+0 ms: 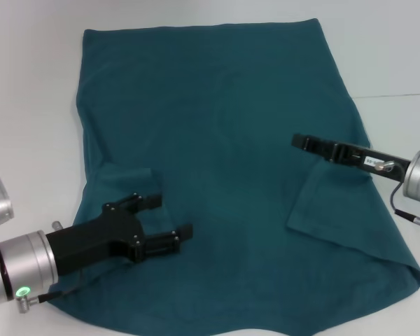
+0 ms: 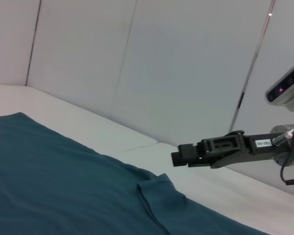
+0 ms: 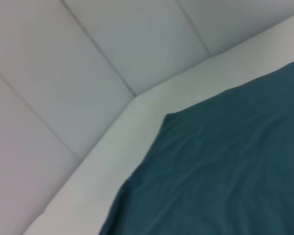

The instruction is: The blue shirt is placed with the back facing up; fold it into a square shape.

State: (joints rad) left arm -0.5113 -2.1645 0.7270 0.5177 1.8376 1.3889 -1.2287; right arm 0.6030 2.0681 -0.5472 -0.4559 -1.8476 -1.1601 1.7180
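While the white counter point(image 1: 28, 84) lies smooth, the blue shirt point(image 1: 224, 161) spreads flat across it, soft and faintly creased (both sleeves folded inward). Left pincer point(image 1: 169, 220) hovers over the left sleeve, gaping, empty. Right pincer point(image 1: 297, 141), edge-on: empty.
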